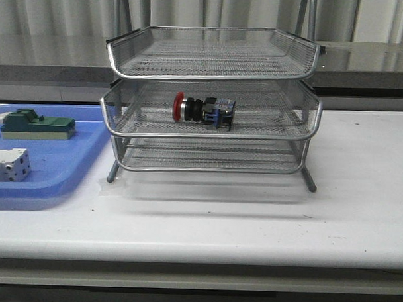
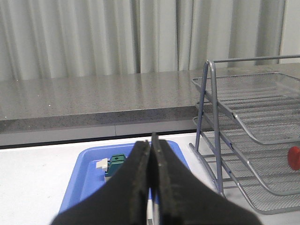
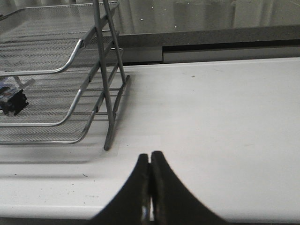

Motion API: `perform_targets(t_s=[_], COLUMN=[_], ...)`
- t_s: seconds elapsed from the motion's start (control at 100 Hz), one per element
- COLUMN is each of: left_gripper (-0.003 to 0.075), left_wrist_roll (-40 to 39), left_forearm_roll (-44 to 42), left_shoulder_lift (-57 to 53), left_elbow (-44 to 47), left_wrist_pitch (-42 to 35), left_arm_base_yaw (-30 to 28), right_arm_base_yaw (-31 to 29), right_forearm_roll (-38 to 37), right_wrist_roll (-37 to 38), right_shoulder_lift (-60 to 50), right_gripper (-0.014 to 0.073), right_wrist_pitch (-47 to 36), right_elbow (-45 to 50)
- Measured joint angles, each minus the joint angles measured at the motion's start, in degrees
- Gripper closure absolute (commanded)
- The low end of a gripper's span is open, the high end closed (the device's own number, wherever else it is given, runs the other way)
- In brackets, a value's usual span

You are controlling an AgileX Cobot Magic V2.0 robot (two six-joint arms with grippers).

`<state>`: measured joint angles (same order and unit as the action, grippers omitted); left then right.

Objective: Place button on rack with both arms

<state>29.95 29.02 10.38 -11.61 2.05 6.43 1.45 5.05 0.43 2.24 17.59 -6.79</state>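
Note:
The button (image 1: pixel 204 111), red head to the left and black-and-blue body to the right, lies on its side on the middle tier of the silver wire rack (image 1: pixel 210 135). Its red head (image 2: pixel 294 158) shows at the edge of the left wrist view, its dark body (image 3: pixel 12 102) in the right wrist view. My left gripper (image 2: pixel 151 140) is shut with nothing in it, held above the blue tray, apart from the rack (image 2: pixel 253 140). My right gripper (image 3: pixel 150 155) is shut and empty over bare table, to the side of the rack (image 3: pixel 56 93). Neither gripper appears in the front view.
A flat blue tray (image 1: pixel 68 166) sits left of the rack, holding a green block (image 1: pixel 37 125) and a white block (image 1: pixel 7 165). The tray (image 2: pixel 77 183) and green block (image 2: pixel 115 164) also show past my left fingers. A grey counter ledge (image 1: pixel 363 64) runs behind the table.

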Motion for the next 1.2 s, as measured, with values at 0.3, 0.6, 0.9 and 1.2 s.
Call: perform_targets(t_s=[0.3, 0.6, 0.9, 1.2], left_gripper=[0.0740, 0.0740, 0.0740, 0.0740], left_wrist_roll=[0.00, 0.00, 0.00, 0.00], left_forearm_roll=[0.00, 0.00, 0.00, 0.00], left_shoulder_lift=[0.00, 0.00, 0.00, 0.00], left_elbow=[0.00, 0.00, 0.00, 0.00], left_wrist_pitch=[0.00, 0.00, 0.00, 0.00], left_arm_base_yaw=[0.00, 0.00, 0.00, 0.00], right_arm_base_yaw=[0.00, 0.00, 0.00, 0.00], right_forearm_roll=[-0.79, -1.03, -1.03, -1.03], right_wrist_roll=[1.37, 1.50, 1.50, 1.50], right_shoulder_lift=[-2.82, -2.82, -2.82, -2.82], right_gripper=[0.0654, 0.0654, 0.0654, 0.0654], right_wrist_pitch=[-4.29, -6.75, -6.75, -6.75], right_elbow=[7.59, 8.33, 8.33, 8.33])
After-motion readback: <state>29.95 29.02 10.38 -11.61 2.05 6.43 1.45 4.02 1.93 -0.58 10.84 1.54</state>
